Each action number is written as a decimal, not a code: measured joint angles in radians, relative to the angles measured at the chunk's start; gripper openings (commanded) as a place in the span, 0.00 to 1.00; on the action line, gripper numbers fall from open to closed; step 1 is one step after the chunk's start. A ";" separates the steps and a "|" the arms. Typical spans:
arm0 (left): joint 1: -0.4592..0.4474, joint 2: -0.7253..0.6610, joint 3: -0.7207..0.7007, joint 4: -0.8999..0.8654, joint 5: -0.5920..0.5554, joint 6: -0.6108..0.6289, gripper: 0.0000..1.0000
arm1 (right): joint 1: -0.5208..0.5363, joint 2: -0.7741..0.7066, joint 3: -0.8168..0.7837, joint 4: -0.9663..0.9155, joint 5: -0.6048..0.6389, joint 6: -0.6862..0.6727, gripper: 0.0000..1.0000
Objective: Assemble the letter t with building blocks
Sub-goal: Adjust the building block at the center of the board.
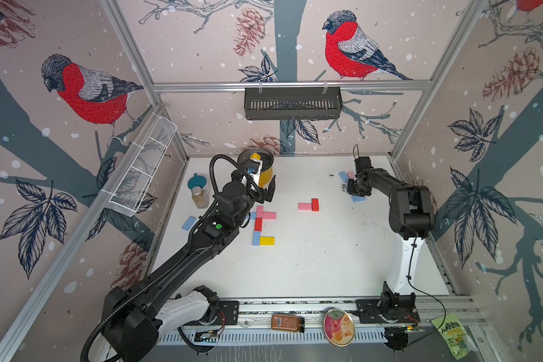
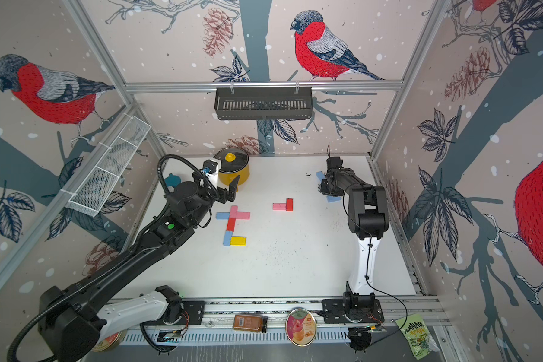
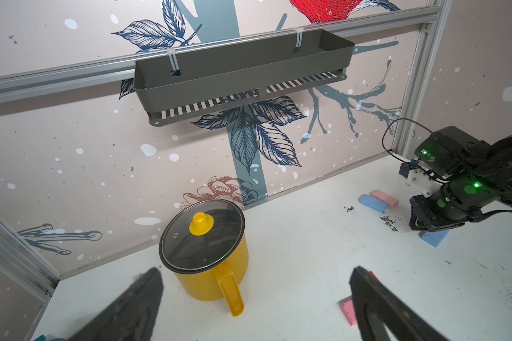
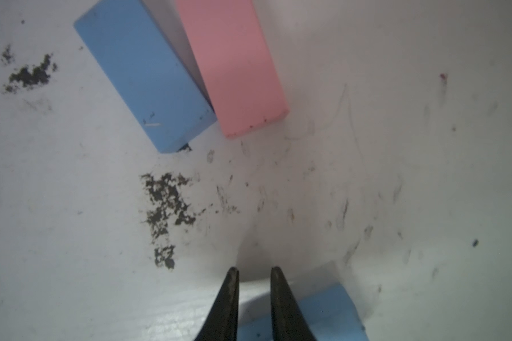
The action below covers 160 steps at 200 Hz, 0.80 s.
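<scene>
1. The left end effector (image 3: pixel 257 269) hangs released above the table (image 1: pixel 311 266) near the pot (image 3: pixel 216 274), its fingers wide apart with nothing between them.
2. The right end effector (image 4: pixel 254 269) is low over the table's far right side and nearly clenched. Only a slit shows between its fingers, and nothing sits in it at the tips.
3. A blue block (image 4: pixel 322 313) lies flat right under those fingers; whether they touch it I cannot tell.
4. Just beyond it, a far blue block (image 4: pixel 145 79) and a far pink block (image 4: pixel 234 68) lie side by side, meeting at one corner.
5. The figure (image 2: pixel 231 224) lies near the left arm in both top views. It is a column of pink, red and blue blocks set end to end, with a blue and a pink block flanking the top one.
6. The yellow block (image 2: pixel 238 240) lies against the right side of the column's foot.
7. Mid-table, a pink block (image 1: pixel 304 206) butts its end against the side of a red block (image 1: pixel 314 204).
8. A lone blue block (image 1: pixel 188 223) lies by itself at the left, beside the left arm.
</scene>
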 measured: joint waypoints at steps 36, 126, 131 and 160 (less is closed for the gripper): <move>0.000 0.006 0.000 0.000 0.001 0.000 0.98 | 0.013 -0.078 -0.090 0.021 0.013 -0.004 0.23; 0.000 0.019 0.000 0.000 0.002 -0.003 0.98 | -0.025 -0.236 -0.298 0.071 0.023 -0.003 0.35; 0.000 0.019 0.000 0.000 0.002 -0.003 0.98 | -0.025 -0.249 -0.302 0.075 0.024 -0.003 0.38; 0.000 0.021 0.000 0.000 0.002 -0.003 0.98 | -0.047 -0.309 -0.323 0.093 0.026 -0.023 0.56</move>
